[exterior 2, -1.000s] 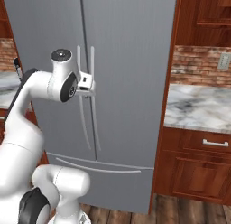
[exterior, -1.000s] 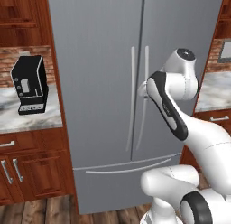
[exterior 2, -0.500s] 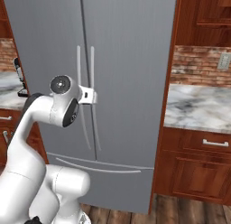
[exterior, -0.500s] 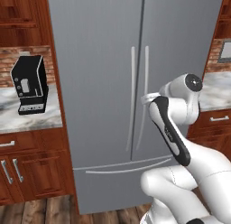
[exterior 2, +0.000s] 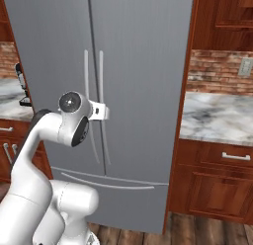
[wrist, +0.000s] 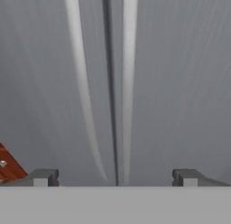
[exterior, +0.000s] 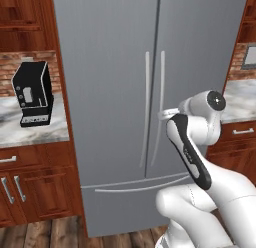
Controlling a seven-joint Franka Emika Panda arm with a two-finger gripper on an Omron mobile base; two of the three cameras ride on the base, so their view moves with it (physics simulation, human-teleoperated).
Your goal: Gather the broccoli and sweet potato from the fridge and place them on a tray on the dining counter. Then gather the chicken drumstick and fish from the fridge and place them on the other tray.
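Two fridge doors closed, handles side by side at the centre seam. Gripper wide open, nothing held, facing the handles just ahead. Task food hidden behind doors.

No text, label, brand, number or sign can be read anywhere. The tall grey stainless-steel fridge has plain doors without lettering, and the black boxy coffee machine on the marbled grey countertop shows pale patches too small to read.
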